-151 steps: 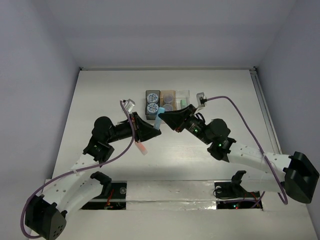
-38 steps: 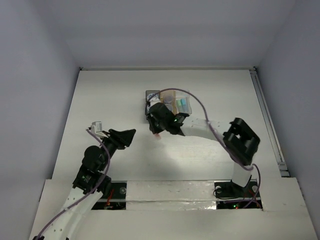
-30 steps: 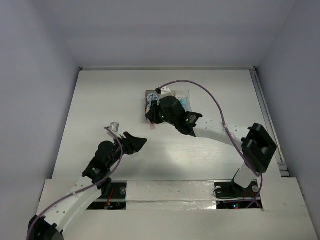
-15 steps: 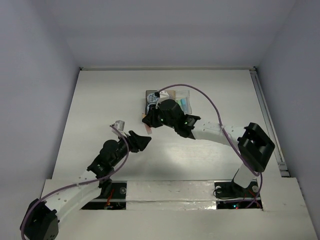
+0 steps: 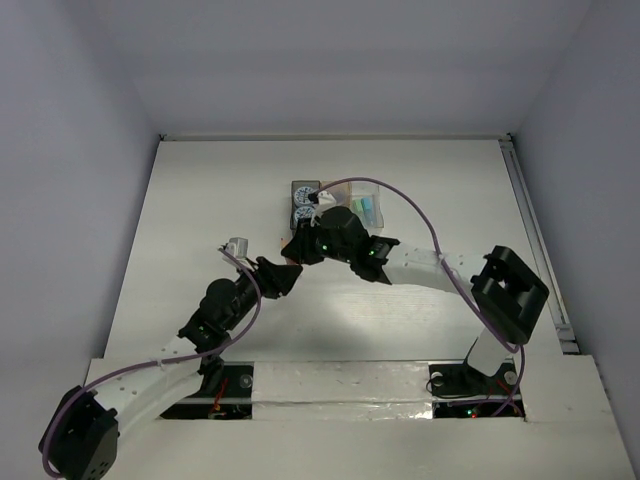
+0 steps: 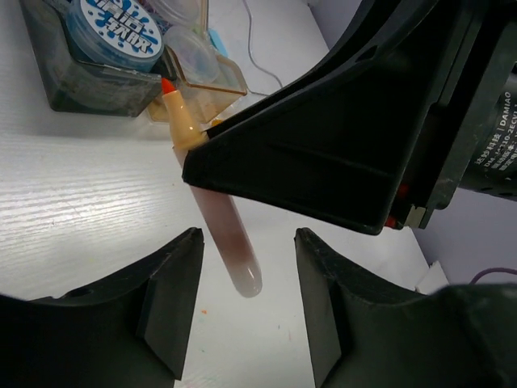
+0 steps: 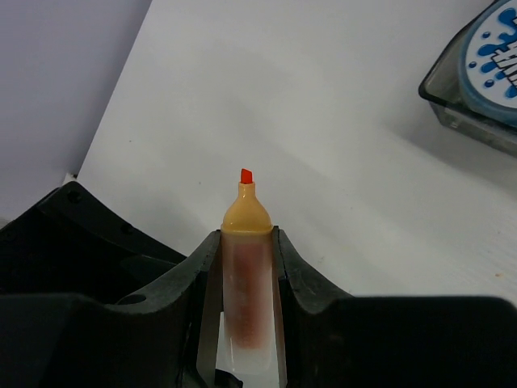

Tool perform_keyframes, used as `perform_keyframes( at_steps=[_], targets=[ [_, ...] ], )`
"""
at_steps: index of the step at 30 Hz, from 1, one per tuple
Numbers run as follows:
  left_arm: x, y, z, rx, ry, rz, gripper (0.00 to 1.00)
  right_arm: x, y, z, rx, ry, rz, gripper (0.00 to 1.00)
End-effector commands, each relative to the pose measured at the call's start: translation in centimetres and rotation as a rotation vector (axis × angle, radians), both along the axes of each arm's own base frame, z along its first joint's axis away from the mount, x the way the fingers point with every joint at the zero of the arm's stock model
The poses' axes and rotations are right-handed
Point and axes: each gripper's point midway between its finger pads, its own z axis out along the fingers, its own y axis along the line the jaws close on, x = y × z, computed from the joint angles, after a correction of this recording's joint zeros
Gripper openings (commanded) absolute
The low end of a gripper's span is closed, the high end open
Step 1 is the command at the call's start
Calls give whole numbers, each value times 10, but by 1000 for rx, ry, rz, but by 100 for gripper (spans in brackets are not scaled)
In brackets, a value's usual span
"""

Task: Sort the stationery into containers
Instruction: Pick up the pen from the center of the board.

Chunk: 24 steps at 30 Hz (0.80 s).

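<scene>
Mostly done, I judge: patterned discs (image 6: 121, 24) sit in the dark grey box (image 6: 89, 87) and teal sticks (image 5: 366, 207) in the clear box (image 5: 375, 185), at twelve o'clock on the table. One uncapped orange highlighter (image 6: 222, 230) is not yet boxed. It hangs at seven o'clock of the boxes, clenched in the right gripper (image 7: 245, 238). The left gripper (image 6: 245, 242) stands released, its fingers flanking the highlighter's tail without touching.
</scene>
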Motion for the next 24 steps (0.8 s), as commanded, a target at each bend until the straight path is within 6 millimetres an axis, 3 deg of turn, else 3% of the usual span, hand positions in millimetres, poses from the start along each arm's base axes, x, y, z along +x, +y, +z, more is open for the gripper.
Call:
perform_keyframes(
  at_steps=[1,13,17,23,24],
  targets=[
    [6,-3,34,-58,-99,7,44,-6,15,22,104,-23,38,0],
    [8,-7,27,-46,-76,-5,37,-14,18,31,164,-28,50,0],
    [9,-9,25,-25,-65,-13,0,-13,13,34,173,-40,31,0],
    [8,-9,21,-1,-63,-24,0,-11,1,44,165,-79,-5,0],
    [7,-10,22,0,-64,-27,0,-12,0,45,164,-80,-4,5]
  ],
)
